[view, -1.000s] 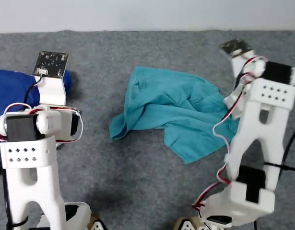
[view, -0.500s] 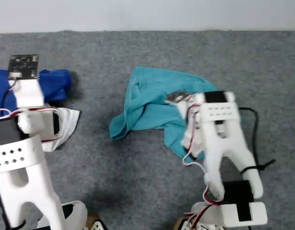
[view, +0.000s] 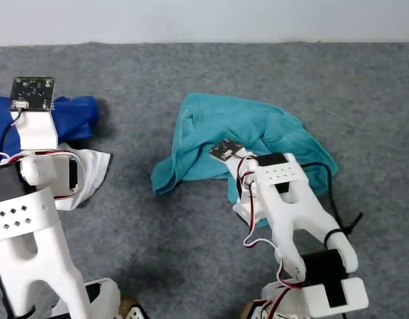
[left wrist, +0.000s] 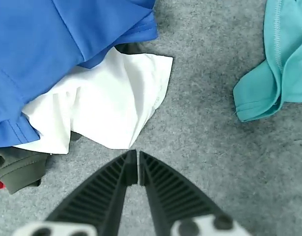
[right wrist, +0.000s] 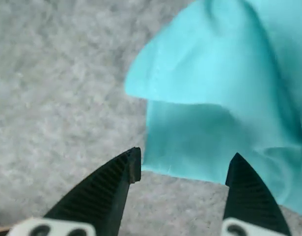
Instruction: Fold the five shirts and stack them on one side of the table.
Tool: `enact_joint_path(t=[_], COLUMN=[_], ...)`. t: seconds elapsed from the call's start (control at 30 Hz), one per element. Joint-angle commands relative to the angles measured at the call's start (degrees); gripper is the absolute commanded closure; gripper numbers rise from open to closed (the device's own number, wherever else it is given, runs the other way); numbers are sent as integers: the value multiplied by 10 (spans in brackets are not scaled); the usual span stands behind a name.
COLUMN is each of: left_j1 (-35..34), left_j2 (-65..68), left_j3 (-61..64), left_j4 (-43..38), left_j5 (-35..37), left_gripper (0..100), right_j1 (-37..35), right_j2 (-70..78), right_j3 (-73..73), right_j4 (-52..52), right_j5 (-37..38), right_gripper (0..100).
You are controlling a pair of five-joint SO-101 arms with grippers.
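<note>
The worktop [view: 157, 252] is grey with a coarse, speckled, felt-like nap, reaching to every edge but the far one in the high view. Along its far side runs a pale band [view: 204, 20], possibly a wall.

the table [view: 191, 259] is covered, as far as the high view reaches, by a rough grey mat [view: 364, 100], speckled light and dark like short-pile carpet. in both wrist views the mat's nap shows as a coarse, fuzzy weave with paler and darker flecks. along the far edge of the table, in the high view, runs a plain pale wall [view: 204, 20], bare and whitish, meeting the grey in a straight, slightly ragged line, and the light is soft and even, laying faint, blurred shadows on the mat.
</note>
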Motion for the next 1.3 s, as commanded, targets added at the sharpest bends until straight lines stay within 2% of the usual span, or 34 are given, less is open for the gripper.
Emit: enact_joint_path(t=[0.0,0.23,0.47,0.63,0.8,1.0,1.13,1.27], left_j1=[-4,-4,-4,-2,0,6,72,155], left_j2=[-16,-16,-14,-13,-15,-11,-11,-11], left_j3=[-3,-3,-2,-2,-2,-1,16,41], left_j4=[2,2,2,2,2,2,4,2], left_j5=[-8,-8,-7,-5,-6,-8,-42,-45], left_gripper=[986,986,986,986,986,985,985,985], right_j1=[12,8,0,2,4,61,132,207], right_j2=[23,122,148,135,36,-159,-293,-406], right_j3=[-5,-22,-52,-53,-53,-53,-53,-53], right_j4=[-17,-22,-7,7,68,165,199,202], right_j5=[-4,-9,-4,-4,30,96,166,226], right_gripper=[712,723,998,987,989,989,989,989])
